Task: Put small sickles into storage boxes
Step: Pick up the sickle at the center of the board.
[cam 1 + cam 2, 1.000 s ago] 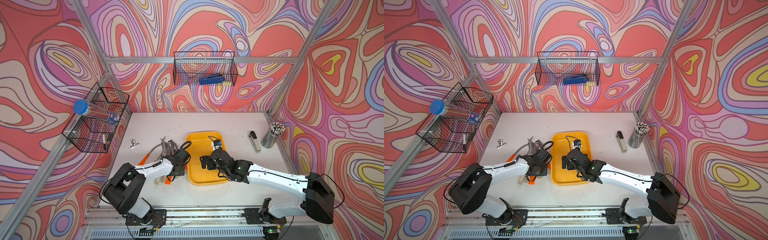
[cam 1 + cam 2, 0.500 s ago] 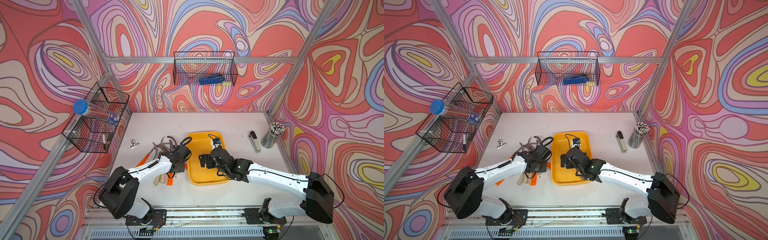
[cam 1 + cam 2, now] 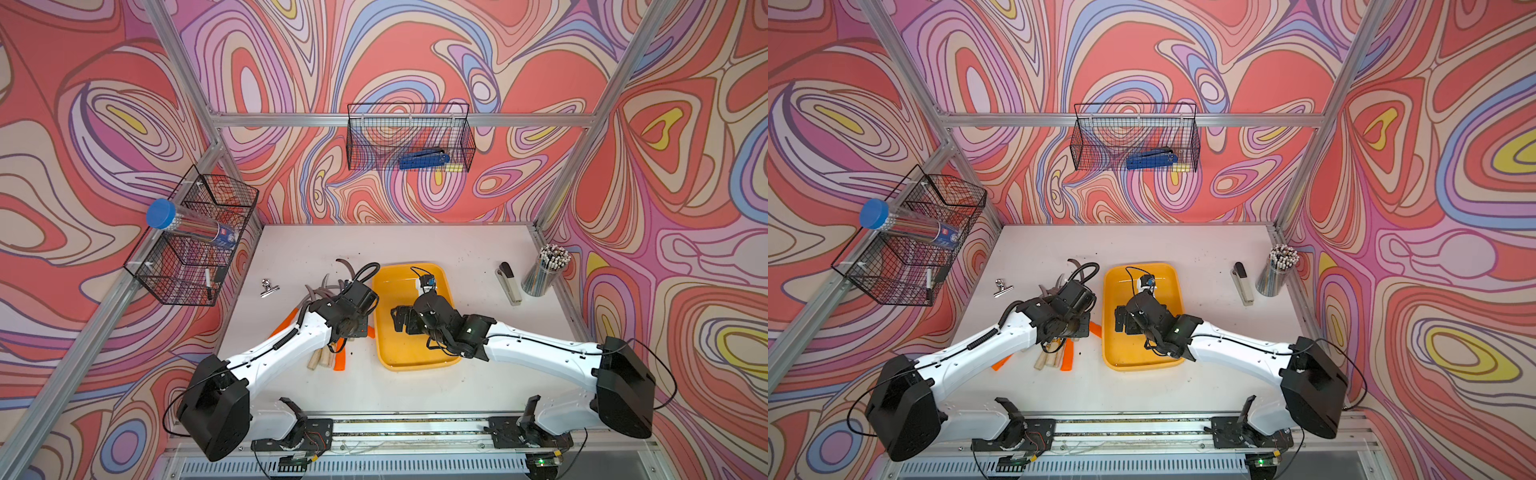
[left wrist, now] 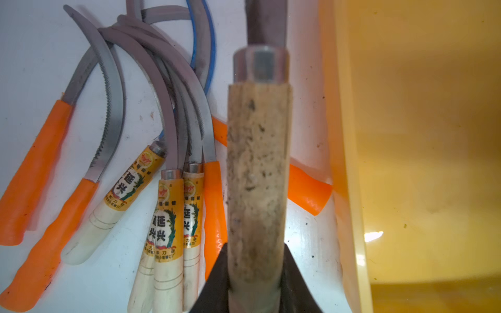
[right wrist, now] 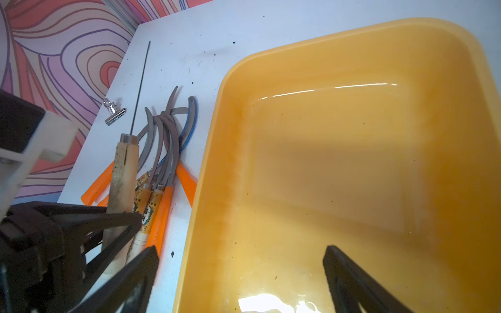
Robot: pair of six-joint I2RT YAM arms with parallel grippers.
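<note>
One wood-handled sickle (image 4: 257, 162) clamped in left pincer (image 4: 256, 250), right pincer (image 5: 241, 253) spread wide, empty, over yellow tray (image 5: 352, 162).

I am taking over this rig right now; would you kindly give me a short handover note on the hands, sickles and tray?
Left hand: shut on a wooden-handled sickle, held next to the yellow tray.
Right hand: open, empty, over the tray.
Other sickles: piled on the table beside the tray.
Done: one sickle picked; tray holds none.
Left: place the held one in the tray, then the rest.
</note>
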